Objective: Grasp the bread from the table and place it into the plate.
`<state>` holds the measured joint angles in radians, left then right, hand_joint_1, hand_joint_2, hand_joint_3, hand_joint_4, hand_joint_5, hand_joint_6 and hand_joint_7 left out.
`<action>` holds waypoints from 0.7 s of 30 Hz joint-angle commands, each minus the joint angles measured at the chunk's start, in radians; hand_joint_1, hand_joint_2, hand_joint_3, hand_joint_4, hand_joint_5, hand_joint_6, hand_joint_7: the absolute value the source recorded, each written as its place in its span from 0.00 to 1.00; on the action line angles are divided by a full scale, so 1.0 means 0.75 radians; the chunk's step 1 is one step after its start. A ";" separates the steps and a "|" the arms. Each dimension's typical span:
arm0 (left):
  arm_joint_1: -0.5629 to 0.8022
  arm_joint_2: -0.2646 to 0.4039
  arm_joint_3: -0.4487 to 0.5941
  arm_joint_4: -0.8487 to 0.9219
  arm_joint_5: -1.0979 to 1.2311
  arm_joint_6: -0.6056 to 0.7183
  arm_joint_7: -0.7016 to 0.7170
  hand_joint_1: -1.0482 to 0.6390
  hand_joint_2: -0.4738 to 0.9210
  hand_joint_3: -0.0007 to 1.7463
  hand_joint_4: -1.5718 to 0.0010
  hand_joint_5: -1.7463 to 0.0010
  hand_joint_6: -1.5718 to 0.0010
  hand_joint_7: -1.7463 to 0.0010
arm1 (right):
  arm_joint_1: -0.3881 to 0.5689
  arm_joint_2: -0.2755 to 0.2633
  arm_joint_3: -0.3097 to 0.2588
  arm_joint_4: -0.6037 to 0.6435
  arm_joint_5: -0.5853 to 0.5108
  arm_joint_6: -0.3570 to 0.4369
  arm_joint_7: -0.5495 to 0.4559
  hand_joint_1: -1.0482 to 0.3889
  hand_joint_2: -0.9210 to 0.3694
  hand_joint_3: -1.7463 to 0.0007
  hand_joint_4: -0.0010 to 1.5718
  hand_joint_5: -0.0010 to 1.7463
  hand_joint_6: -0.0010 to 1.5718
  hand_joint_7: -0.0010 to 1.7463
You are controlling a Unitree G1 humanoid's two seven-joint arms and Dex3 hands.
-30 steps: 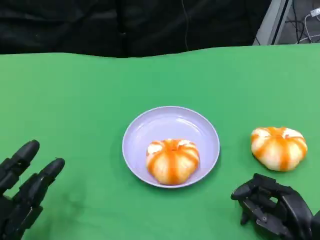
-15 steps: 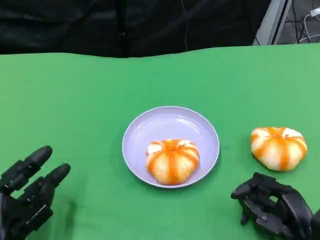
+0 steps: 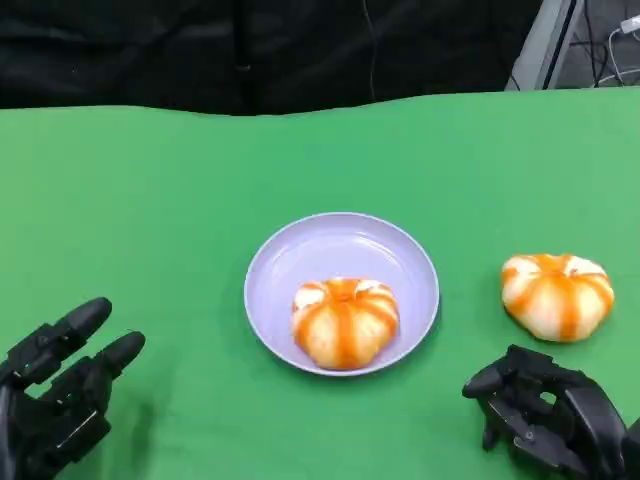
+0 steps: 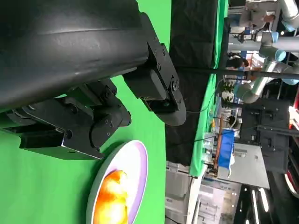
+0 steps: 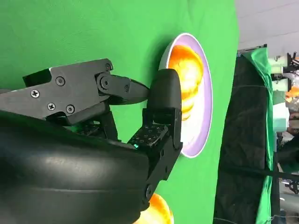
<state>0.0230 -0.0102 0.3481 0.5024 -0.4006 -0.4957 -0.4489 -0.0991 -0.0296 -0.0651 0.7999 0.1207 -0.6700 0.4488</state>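
At the centre of the head frame, the lilac plate (image 3: 340,240) is already carrying one orange-striped bread (image 3: 345,321), sitting in its lower half. You are looking at a second bread (image 3: 557,295) lying on the green table (image 3: 150,200) at the right of the frame, well apart from the plate. My reading: one piece is delivered and the second is waiting, but neither hand is reaching for it.

At the lower right, your right hand (image 3: 545,420) is hovering just below that bread, fingers curled inward and holding nothing. The next move calls for keeping those fingers still and curled while the left hand's fingers close.

At the lower left, your left hand (image 3: 60,385) is lying with fingers apart and empty, well away from the plate.

Nothing is standing between the right hand and the bread. A black curtain (image 3: 250,50) is hanging behind the table.
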 commanded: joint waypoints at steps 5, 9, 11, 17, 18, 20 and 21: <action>-0.021 0.033 0.008 0.077 0.092 -0.160 0.076 0.67 0.83 0.53 0.27 0.60 0.19 0.83 | 0.001 -0.025 -0.007 0.004 0.004 -0.004 -0.002 0.53 0.00 0.74 0.42 1.00 0.47 0.64; -0.037 0.044 0.006 0.124 0.113 -0.207 0.095 0.66 0.75 0.63 0.37 0.22 0.31 0.39 | 0.001 -0.024 -0.008 0.004 0.005 -0.002 -0.005 0.54 0.00 0.74 0.42 1.00 0.48 0.64; -0.041 0.047 0.005 0.136 0.115 -0.217 0.096 0.66 0.75 0.64 0.38 0.19 0.33 0.35 | 0.001 -0.024 -0.008 0.004 0.005 -0.003 -0.005 0.54 0.00 0.74 0.42 1.00 0.48 0.64; -0.050 0.061 0.001 0.161 0.117 -0.212 0.102 0.66 0.75 0.63 0.39 0.13 0.38 0.27 | -0.005 -0.021 -0.009 0.003 0.010 0.008 -0.002 0.54 0.00 0.74 0.43 1.00 0.48 0.64; -0.051 0.061 0.001 0.165 0.116 -0.213 0.103 0.66 0.75 0.63 0.39 0.12 0.38 0.26 | -0.005 -0.021 -0.009 0.003 0.010 0.008 -0.003 0.54 0.00 0.74 0.43 1.00 0.47 0.64; -0.054 0.062 0.000 0.170 0.121 -0.213 0.110 0.66 0.75 0.62 0.38 0.11 0.38 0.25 | -0.007 -0.023 -0.010 0.006 0.007 0.005 -0.006 0.54 0.00 0.74 0.43 1.00 0.47 0.64; -0.055 0.063 -0.002 0.171 0.123 -0.213 0.114 0.65 0.75 0.62 0.38 0.11 0.38 0.25 | -0.008 -0.024 -0.010 0.006 0.006 0.005 -0.007 0.54 0.00 0.74 0.42 1.00 0.47 0.64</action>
<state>-0.0112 0.0149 0.3455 0.6176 -0.3164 -0.6481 -0.3804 -0.1007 -0.0303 -0.0656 0.8013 0.1207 -0.6699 0.4489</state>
